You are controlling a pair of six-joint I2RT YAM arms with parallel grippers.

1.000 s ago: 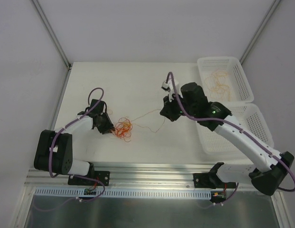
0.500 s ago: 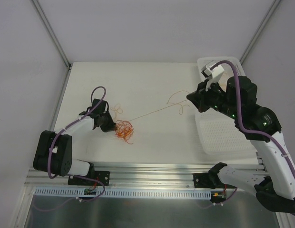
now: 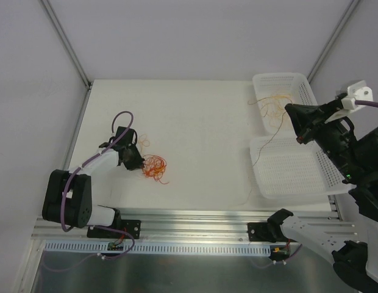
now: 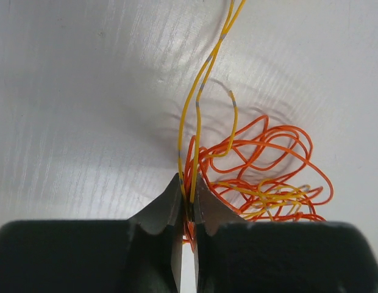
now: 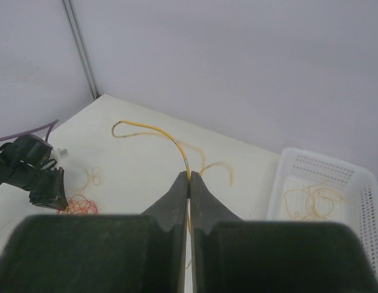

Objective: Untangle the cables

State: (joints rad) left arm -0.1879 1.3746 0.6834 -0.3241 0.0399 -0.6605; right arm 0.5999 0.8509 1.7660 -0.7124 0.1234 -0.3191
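Note:
A tangle of red-orange and yellow cables lies on the white table at the left. My left gripper is shut on its edge. In the left wrist view the jaws pinch yellow and orange strands, and the tangle spreads to the right. My right gripper is raised above the baskets and shut on a single yellow cable that hangs free. In the right wrist view that cable curls out past the closed fingertips.
Two white baskets stand at the right. The far basket holds pale yellow cables; the near basket has the hanging cable over its left edge. A small loose yellow loop lies behind the tangle.
My right gripper has risen and swung right, over the baskets, drawing the yellow cable out of the tangle. My left gripper has closed on the tangle.

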